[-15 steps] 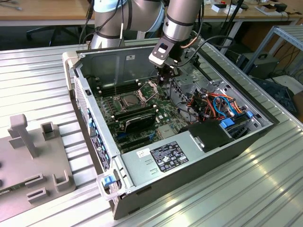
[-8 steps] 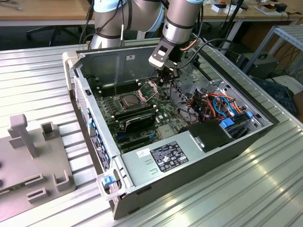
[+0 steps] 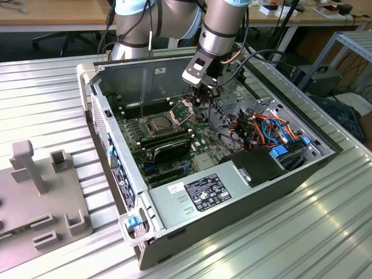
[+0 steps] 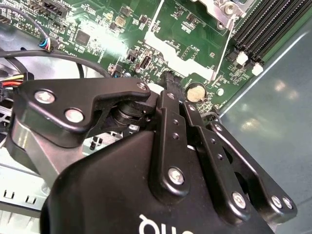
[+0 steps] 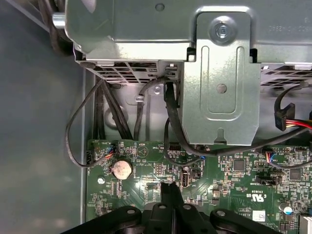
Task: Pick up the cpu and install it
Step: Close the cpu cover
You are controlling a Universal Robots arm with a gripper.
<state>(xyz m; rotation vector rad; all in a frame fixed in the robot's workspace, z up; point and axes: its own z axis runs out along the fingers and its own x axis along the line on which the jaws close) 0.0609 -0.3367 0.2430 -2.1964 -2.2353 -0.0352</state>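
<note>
From my station I saw the hand [image 3: 204,96] hanging inside the open computer case [image 3: 145,72], which lay on the ribbed metal tabletop [image 3: 46,93]. In both wrist views its fingers [image 5: 170,189] were drawn together into one narrow black tip [image 4: 168,82] above the green motherboard [image 5: 234,180]. Nothing was pinched between them, but I could not tell whether they touched the board. Where the cpu lay I could not tell either. The socket [image 3: 158,123] showed a dark square centre, with its metal retention frame [image 3: 182,107] flipped up beside it.

Crowding the hand were a coin cell [image 5: 121,168] near the fingertips, looping black cables [image 5: 170,122], and a grey steel drive bracket [image 5: 222,87] just beyond them. Black memory slots [image 4: 265,24] ran along the far side of the socket frame. Orange and blue cables [image 3: 270,125] tangled toward the exterior view's right.

The power supply [image 3: 197,212] carried a white printed label [image 3: 200,189], and fine white lettering dotted the board. A grey fixture [image 3: 35,192] stood on the tabletop at the exterior view's left.
</note>
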